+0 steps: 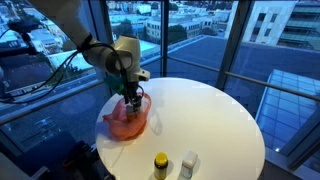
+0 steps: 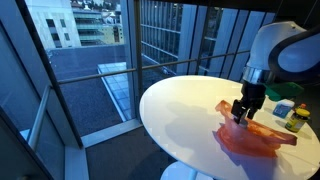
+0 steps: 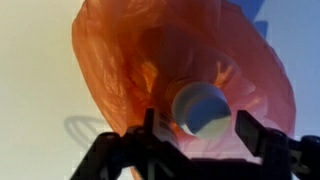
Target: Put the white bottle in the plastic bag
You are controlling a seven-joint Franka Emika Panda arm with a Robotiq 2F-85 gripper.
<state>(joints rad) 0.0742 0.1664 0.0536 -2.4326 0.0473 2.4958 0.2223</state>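
The white bottle (image 3: 200,106) stands inside the orange plastic bag (image 3: 140,50), between the gripper (image 3: 197,120) fingers (image 3: 150,128); whether they clasp it, I cannot tell

Orange bag (image 3: 120,60), white bottle (image 3: 200,108), seemingly bluish-tinged

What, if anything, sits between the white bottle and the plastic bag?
Nothing visible. In the wrist view the white bottle sits at the gripper, with the orange plastic bag showing all round it. The yellow bottle stands well apart from them.
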